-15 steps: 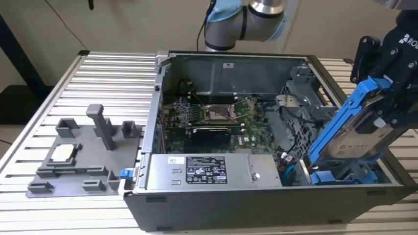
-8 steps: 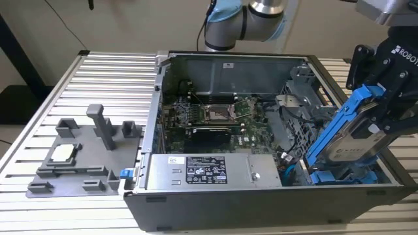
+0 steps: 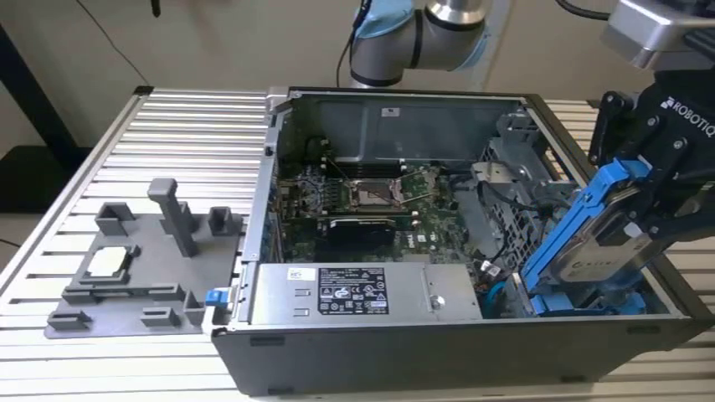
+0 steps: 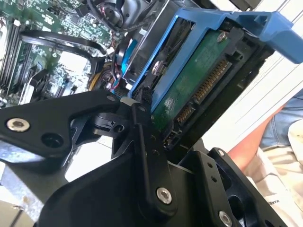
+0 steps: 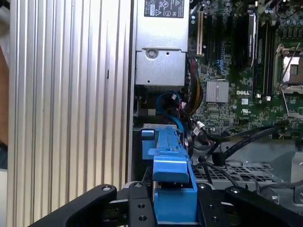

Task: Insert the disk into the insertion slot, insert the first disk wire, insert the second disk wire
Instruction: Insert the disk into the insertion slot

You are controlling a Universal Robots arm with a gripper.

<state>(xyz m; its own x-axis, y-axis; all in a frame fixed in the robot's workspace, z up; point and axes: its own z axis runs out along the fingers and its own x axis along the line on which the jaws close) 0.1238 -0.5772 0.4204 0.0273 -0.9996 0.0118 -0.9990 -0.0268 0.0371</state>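
Just then, the claw [image 3: 639,228] was clamped on the disk [image 3: 604,251], with 1 black finger [image 4: 142,142] on each side of its blue frame. The disk was tilted, its top end up by the claw and its low end down at the insertion slot [image 3: 592,303]. The slot lay just under the claw, in a corner of the open computer case [image 3: 447,347]. I could not tell if the disk touched the slot's blue parts. The second wrist view showed the disk's green board and gold plug pins. The grey power box [image 3: 357,293] sat farther from the claw. A grey holder [image 3: 134,268] stood on the ribbed worktop [image 3: 112,134], well apart from the claw.
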